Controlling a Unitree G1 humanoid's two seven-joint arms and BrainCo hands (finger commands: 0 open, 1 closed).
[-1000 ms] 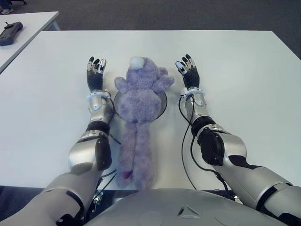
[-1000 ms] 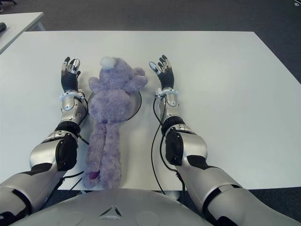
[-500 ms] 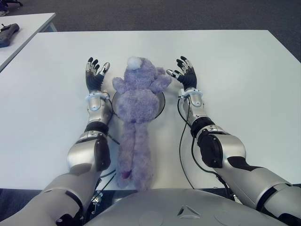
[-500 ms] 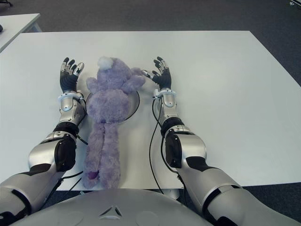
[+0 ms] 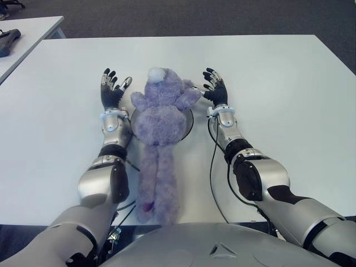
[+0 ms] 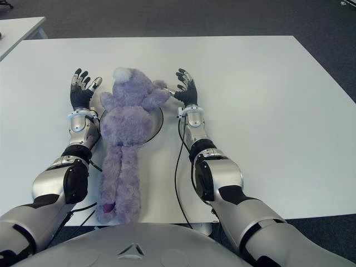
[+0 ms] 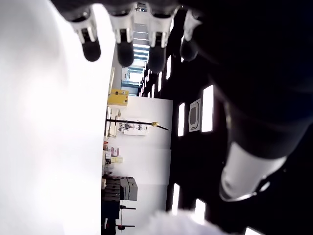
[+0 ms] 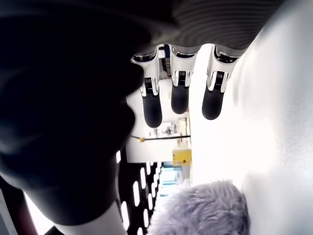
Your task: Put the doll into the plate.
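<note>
I see the doll (image 5: 161, 119), a purple plush w/ long legs, lying along the white table (image 5: 289, 89). Its head and torso cover most of the plate (image 5: 189, 123); only the plate's dark rim shows on both sides of the torso. The legs trail off the plate toward the robot's chest, so it's partly in, not fully.

My left hand (image 5: 111, 90) is just beside the doll's head on the left, palm facing inward, fingers (image 7: 92, 49) extended and spread, holding nothing. There's a small gap btwn it and the plush.

My right hand (image 5: 214, 89) is on the other side, right up against the doll's raised arm. Fingers (image 8: 179, 98) are straight and apart in the wrist view, w/ purple fur close by, so no grip. The thumb looks like it touches the fur, but I can't confirm contact from the head cams.

A dark object (image 5: 10, 40) sits on a second table (image 5: 39, 25) at far left.
</note>
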